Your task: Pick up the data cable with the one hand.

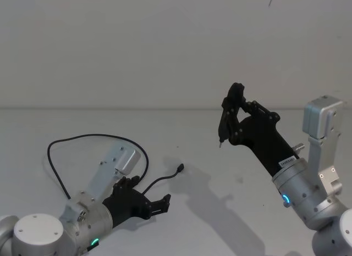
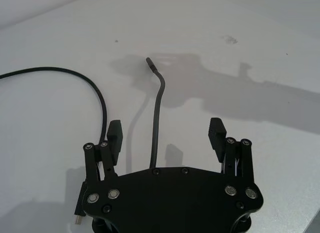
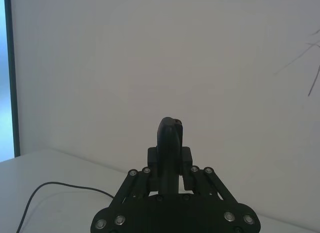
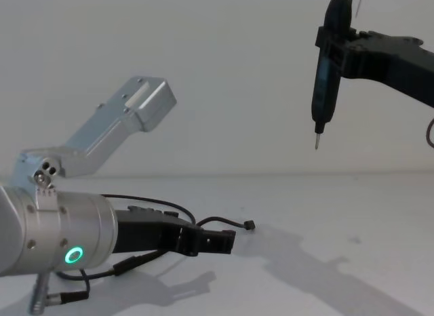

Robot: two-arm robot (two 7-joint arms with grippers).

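Left gripper low over the white table, fingers spread either side of the data cable; raised right gripper clenches a black pen-shaped tool

Left arm comes in low from the near left, with its silver link angled up behind the wrist and a green ring glowing on the wrist. The left claw lies almost flat just above the counter, pointing right and away, and its two fingers are spread wide apart. Over on the right, the right arm rises from the near right corner, forearm slanting up and to the left. The right claw is high in the air, well clear of the counter. Its fingers are clamped on a black pen-shaped piece that hangs tip-down.
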